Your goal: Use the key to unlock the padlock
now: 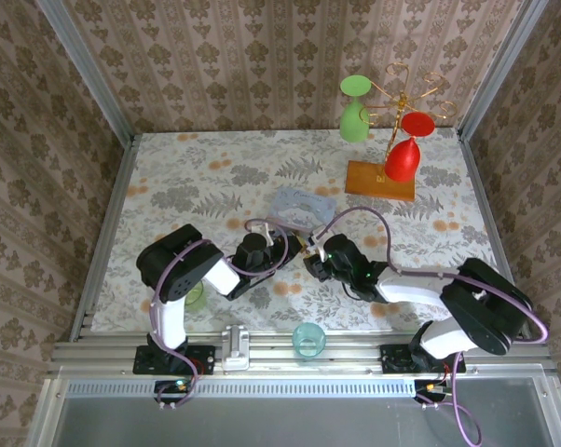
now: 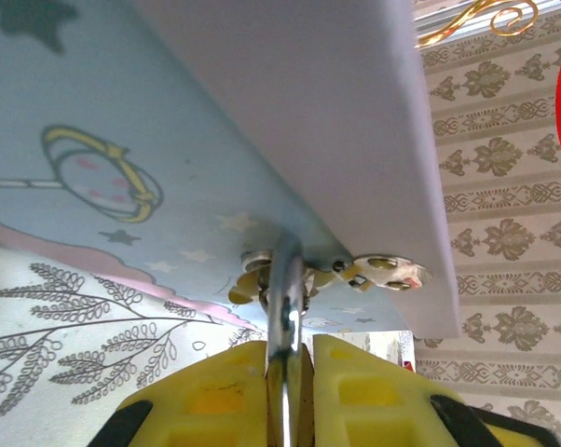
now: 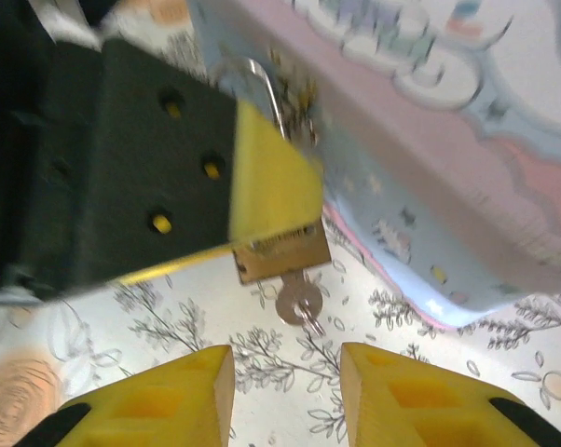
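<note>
So, on the left side, the left gripper (image 2: 290, 349) has its two yellow fingers (image 2: 226, 391) pressed together on the padlock (image 3: 282, 251). It squeezes the little lock from both sides. I think it holds it like this so the lock cannot wiggle or spin when the key is turned.

The thin metal loop (image 2: 285, 279) of the padlock goes up through a small tab on the edge of the pale blue tin box (image 1: 304, 207). So the padlock hangs at the side of the box, just above the flowery cloth (image 1: 197, 177). The box keeps the top of the lock in place and the gripper keeps the body in place.

In the right wrist view, the gold bottom of the padlock pokes out under the yellow finger. The key (image 3: 297, 303) hangs right under it. It looks like its tip is already pushed into the lock, but I cannot see the keyhole to be sure.

On the right side, the right gripper (image 3: 285, 354) has its fingers apart and holds nothing. The round end of the key sits just in front of the gap between them, near but not touching. I think it is lined up to pinch the key and turn it.
</note>
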### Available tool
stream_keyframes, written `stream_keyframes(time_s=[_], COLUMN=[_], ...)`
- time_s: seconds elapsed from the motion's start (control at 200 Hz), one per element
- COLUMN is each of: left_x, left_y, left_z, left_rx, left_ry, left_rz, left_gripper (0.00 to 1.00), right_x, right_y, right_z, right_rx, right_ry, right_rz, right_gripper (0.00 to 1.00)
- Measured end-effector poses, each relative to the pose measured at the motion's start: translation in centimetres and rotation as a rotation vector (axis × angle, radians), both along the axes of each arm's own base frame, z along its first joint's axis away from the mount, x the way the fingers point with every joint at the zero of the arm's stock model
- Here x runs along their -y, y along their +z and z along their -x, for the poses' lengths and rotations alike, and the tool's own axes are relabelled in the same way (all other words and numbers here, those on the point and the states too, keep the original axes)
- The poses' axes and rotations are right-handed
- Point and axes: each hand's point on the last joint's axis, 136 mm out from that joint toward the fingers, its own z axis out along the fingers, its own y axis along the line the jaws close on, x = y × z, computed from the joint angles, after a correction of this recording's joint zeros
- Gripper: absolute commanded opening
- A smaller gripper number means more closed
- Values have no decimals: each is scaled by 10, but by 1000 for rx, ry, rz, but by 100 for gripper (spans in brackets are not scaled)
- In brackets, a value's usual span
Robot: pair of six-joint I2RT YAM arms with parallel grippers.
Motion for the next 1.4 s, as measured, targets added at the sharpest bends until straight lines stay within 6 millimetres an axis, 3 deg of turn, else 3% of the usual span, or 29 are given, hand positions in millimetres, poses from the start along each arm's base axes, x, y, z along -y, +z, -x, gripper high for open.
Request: stream_keyframes(time_s=[0.135, 0.23, 0.44, 0.59, 0.835, 1.07, 1.4], left_x=[0, 0, -6, -11, -12, -11, -14], left_y=[5, 5, -1, -6, -5, -1, 2], left_z=[0, 1, 3, 4, 4, 4, 2], left_rx=[1, -2, -16, -32, -47, -59, -80], left_ry=[-2, -5, 2, 15, 30, 34, 54], left_rz=[2, 0, -13, -19, 0, 30, 57], left_gripper=[0, 0, 0, 0, 0, 0, 0], right_x=[0, -6, -17, -19, -20, -21, -19], right_y=[-20, -23, -26, -32, -29, -24, -19], right_z=[3, -1, -8, -9, -11, -7, -14], right_rx=[-25, -9, 48, 74, 137, 311, 439], right_ry=[24, 34, 42, 47, 34, 17, -7], right_rz=[74, 113, 198, 260, 298, 328, 447], right_gripper=[38, 37, 19, 16, 19, 20, 9])
